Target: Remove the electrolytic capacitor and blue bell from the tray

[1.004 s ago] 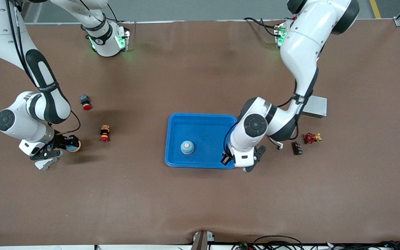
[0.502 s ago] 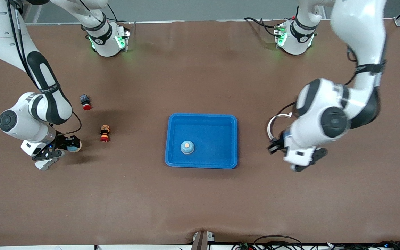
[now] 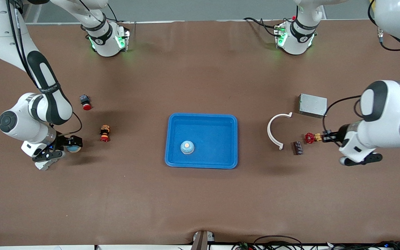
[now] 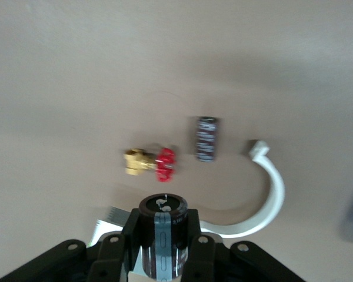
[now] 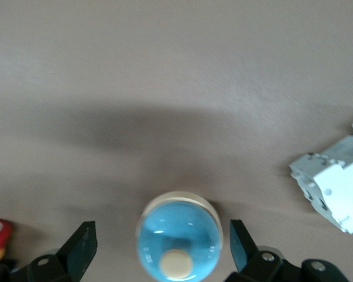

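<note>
My left gripper [image 4: 163, 238] is shut on a black capacitor with a blue stripe [image 4: 163, 212]. In the front view the left gripper [image 3: 329, 136] is up over the table at the left arm's end, beside a red valve [image 3: 310, 138]. My right gripper [image 3: 68, 146] is low at the right arm's end, open, with a blue bell [image 3: 72, 149] between its fingers. In the right wrist view the bell [image 5: 178, 238] sits apart from both fingertips [image 5: 82, 244]. A second blue bell [image 3: 187, 147] sits in the blue tray [image 3: 202, 119] at the table's middle.
A white curved clip [image 3: 275, 133], a small dark capacitor [image 3: 297, 148] and a metal box [image 3: 313, 105] lie near the left gripper. Two red push buttons [image 3: 105, 133] [image 3: 86, 102] and a white breaker [image 3: 43, 164] lie near the right gripper.
My left arm has swung from the tray's corner toward the left arm's end, past the white clip, to beside the red valve. The right arm has barely moved.
</note>
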`<move>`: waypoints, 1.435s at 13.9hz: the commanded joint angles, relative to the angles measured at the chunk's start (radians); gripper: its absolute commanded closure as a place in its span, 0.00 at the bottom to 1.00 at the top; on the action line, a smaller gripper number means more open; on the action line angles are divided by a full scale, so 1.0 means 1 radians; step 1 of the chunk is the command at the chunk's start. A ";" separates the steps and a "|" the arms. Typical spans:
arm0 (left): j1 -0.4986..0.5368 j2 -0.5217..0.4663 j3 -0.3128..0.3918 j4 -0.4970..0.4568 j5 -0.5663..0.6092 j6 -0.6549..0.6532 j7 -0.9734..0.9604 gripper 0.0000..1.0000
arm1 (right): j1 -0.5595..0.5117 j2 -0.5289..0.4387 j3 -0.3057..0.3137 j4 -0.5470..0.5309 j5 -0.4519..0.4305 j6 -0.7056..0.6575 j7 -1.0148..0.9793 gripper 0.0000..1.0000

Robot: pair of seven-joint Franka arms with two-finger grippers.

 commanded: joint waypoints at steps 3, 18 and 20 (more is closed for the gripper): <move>0.074 0.067 -0.007 -0.004 0.117 0.100 0.131 1.00 | 0.136 -0.135 0.006 0.041 0.011 -0.193 0.262 0.00; 0.143 0.227 -0.004 -0.218 0.159 0.608 0.141 1.00 | 0.639 0.120 0.004 0.571 -0.085 -0.429 1.275 0.00; 0.145 0.234 -0.004 -0.218 0.159 0.608 0.141 1.00 | 0.673 0.183 0.004 0.643 -0.085 -0.431 1.361 0.00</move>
